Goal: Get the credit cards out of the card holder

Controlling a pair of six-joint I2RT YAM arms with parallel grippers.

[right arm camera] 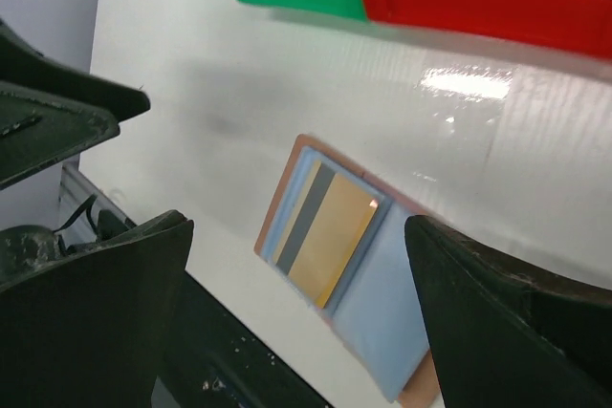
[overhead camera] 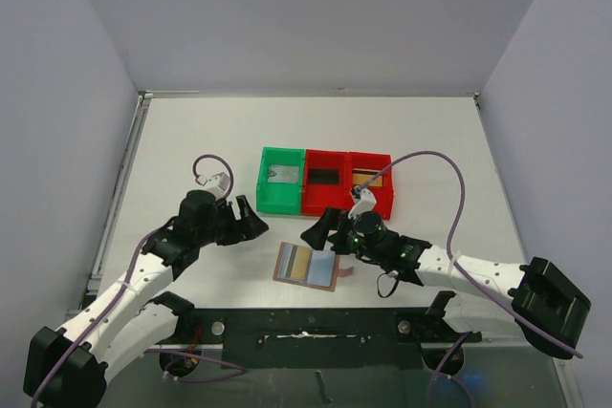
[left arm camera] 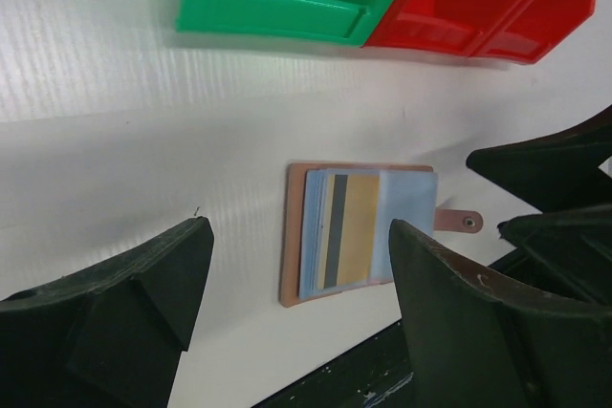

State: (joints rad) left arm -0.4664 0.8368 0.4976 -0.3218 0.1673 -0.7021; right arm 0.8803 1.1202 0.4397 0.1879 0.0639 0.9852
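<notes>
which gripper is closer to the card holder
Right. The right gripper is just beyond the far edge of the holder, almost over it. The left gripper is off to the holder's left and farther away.

Two arms on show here. The left arm (overhead camera: 124, 284) and the right arm (overhead camera: 469, 274) both wear glossy white link shells with black joint housings. Each ends in a chunky black motor block (overhead camera: 550, 303) at its base. A lilac cable (overhead camera: 462, 188) loops off the right arm, and a second cable (overhead camera: 96, 317) runs along the left. Tiny green lights (overhead camera: 368, 233) glow at the right wrist. The left gripper (overhead camera: 254, 219) and right gripper (overhead camera: 320, 226) are matte black, with thick wedge-shaped fingers (left arm camera: 124, 303), dusty and scuffed along their edges. Underneath, a dark, scratched plate (overhead camera: 306, 332) carries both bases.
</notes>
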